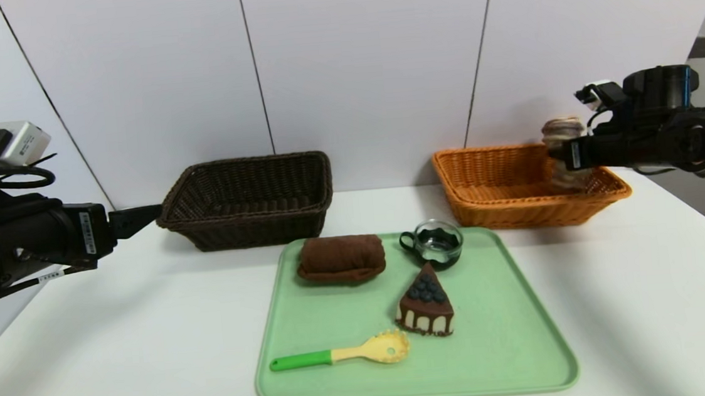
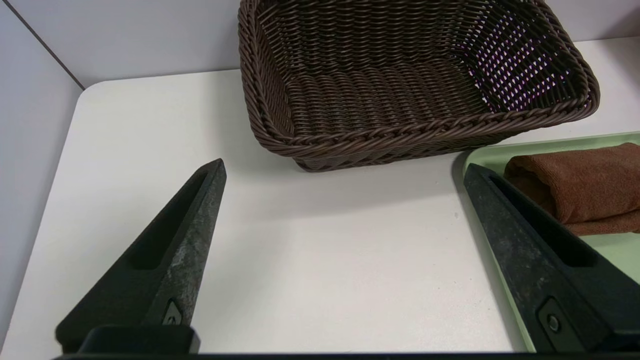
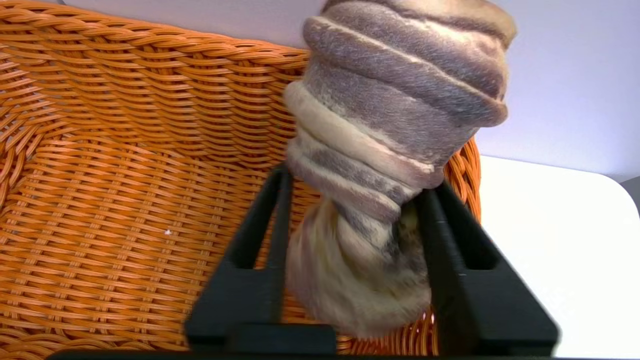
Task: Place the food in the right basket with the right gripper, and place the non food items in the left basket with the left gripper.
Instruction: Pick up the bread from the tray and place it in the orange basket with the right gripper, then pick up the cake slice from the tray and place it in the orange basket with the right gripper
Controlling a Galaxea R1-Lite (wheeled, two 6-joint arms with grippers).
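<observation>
While I am watching from the head camera, the white table (image 1: 118,342) is carrying a green tray (image 1: 514,336) in the middle, a dark brown basket (image 1: 246,200) behind it on the left and an orange basket (image 1: 516,201) on the right. On the tray are lying a rolled brown towel (image 1: 341,258), a glass cup (image 1: 436,243), a chocolate cake slice (image 1: 425,309) and a yellow spoon with green handle (image 1: 346,353).

The striped grey and cream food roll (image 3: 395,115) is standing almost upright over the right end of the orange basket, its long axis leaning a little.

The right gripper (image 3: 352,190) is partly opened, its fingers (image 3: 272,220) touching the roll's lower part on both sides; I cannot tell if it is gripping.

The left gripper (image 2: 345,170) is hanging spread wide, holding nothing, near the dark basket.
</observation>
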